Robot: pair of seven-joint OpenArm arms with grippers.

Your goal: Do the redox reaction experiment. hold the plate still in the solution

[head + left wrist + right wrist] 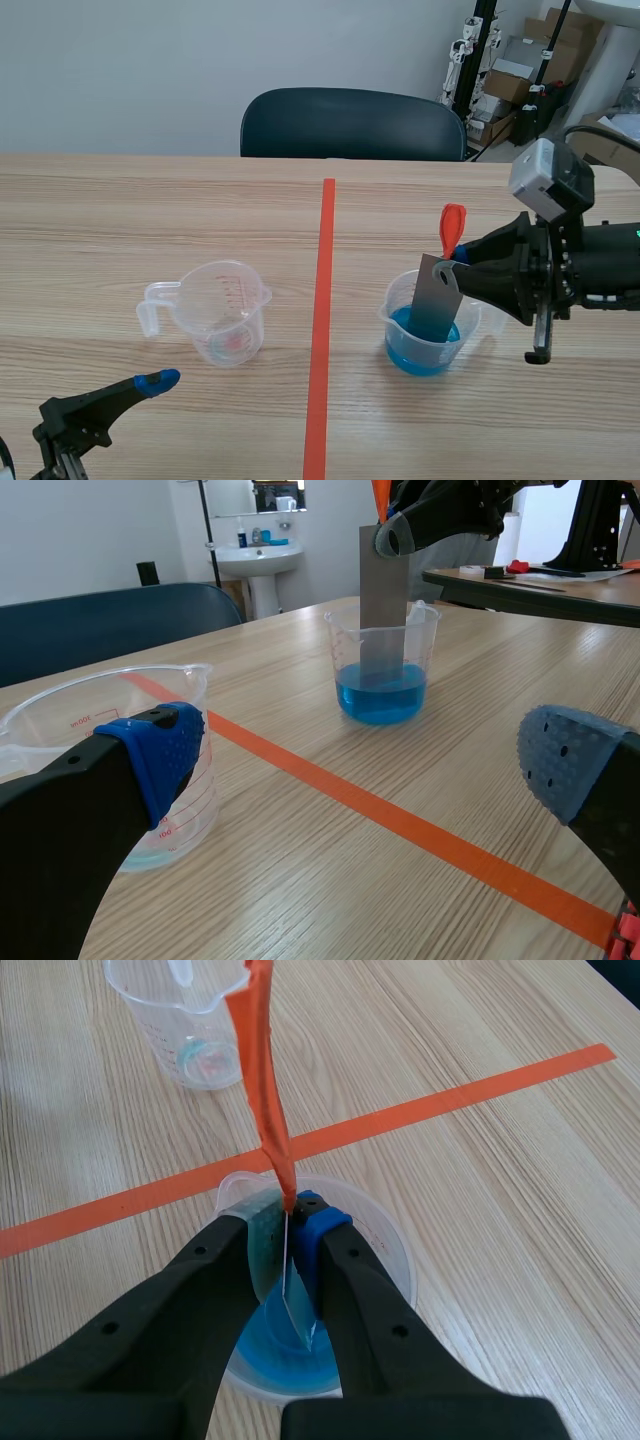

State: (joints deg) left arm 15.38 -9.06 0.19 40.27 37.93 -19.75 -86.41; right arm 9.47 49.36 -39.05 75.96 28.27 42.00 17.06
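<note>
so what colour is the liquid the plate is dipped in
Bright blue; the liquid around the plate shows best in the left wrist view.

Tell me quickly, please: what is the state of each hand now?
Left hand: open, holding nothing.
Right hand: closed on the grey plate, whose lower end stands in the blue solution.

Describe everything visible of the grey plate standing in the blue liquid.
The plate is a thin, flat, dull grey rectangle, metal by its look. It stands slightly tilted in the clear cup, its lower end dipped in the blue liquid. The right pincer is shut on its upper end, pressing both faces. An orange strip rises from its top at the grip. Whether it touches the cup's bottom cannot be told.
</note>
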